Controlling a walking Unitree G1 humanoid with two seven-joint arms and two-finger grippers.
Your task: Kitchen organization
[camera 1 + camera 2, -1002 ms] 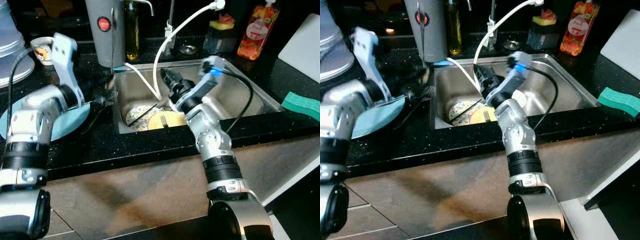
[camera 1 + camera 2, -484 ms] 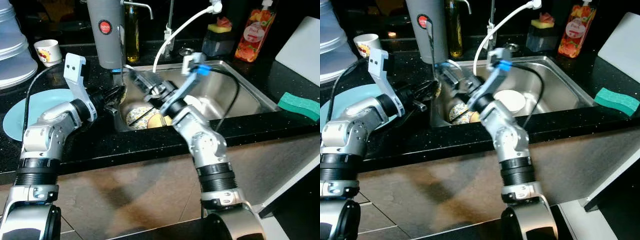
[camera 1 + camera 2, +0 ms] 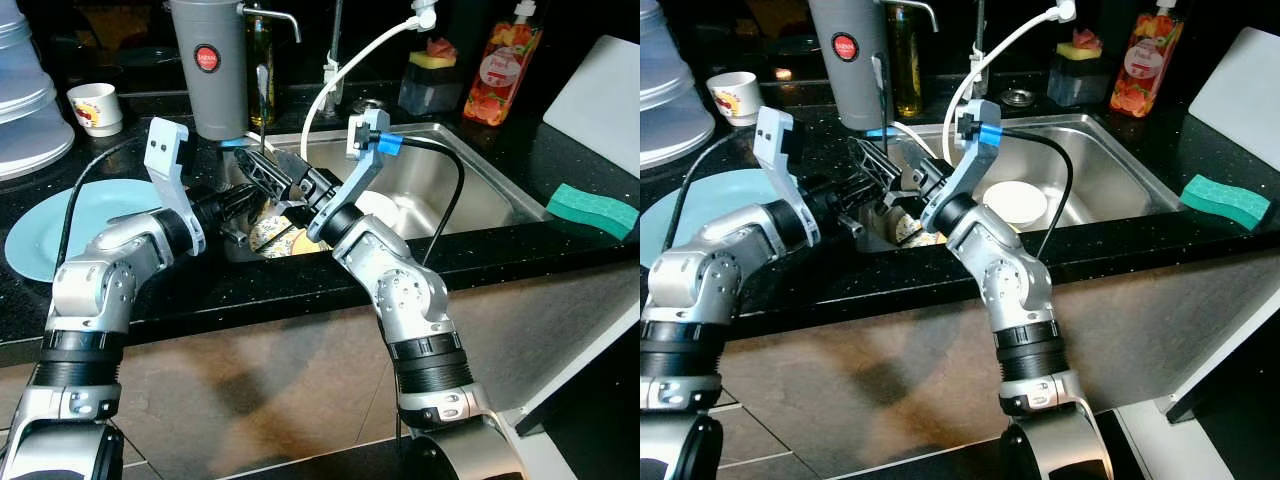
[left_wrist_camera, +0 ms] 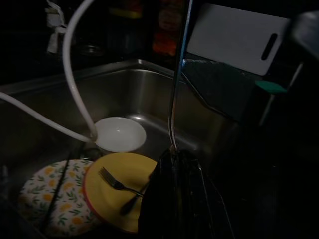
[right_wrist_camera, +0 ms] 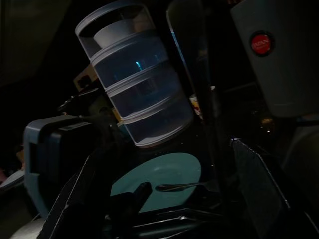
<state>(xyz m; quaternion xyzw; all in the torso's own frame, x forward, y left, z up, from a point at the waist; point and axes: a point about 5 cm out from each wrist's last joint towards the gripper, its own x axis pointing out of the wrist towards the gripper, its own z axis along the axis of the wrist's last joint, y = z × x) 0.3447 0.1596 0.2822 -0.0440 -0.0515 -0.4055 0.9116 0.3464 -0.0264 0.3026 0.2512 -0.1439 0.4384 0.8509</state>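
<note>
My left gripper (image 3: 240, 193) is shut on the lower end of a thin metal utensil (image 3: 262, 100), which stands upright over the sink's left rim; its shaft (image 4: 177, 89) rises from the fingers in the left wrist view. From the sink side my right gripper (image 3: 263, 172) reaches across, open, fingers (image 5: 259, 184) spread wide with the utensil's shaft between them, not touching it. In the sink (image 3: 480, 200) lie a patterned plate (image 4: 45, 199), a yellow plate (image 4: 114, 174) with a fork (image 4: 117, 185) on it, and a white bowl (image 4: 119, 133).
A light blue plate (image 3: 60, 225) lies on the black counter at left. Behind it stand a white cup (image 3: 95, 105), stacked clear containers (image 3: 25, 90) and a grey jug (image 3: 208, 65). A white hose (image 3: 345, 70) hangs into the sink. A green sponge (image 3: 590, 208) and a white board (image 3: 600, 95) are at right.
My right gripper swung leftward above the sink to the utensil. My left gripper carried the utensil from beside the blue plate to the sink's left rim. The camera shifted too.
</note>
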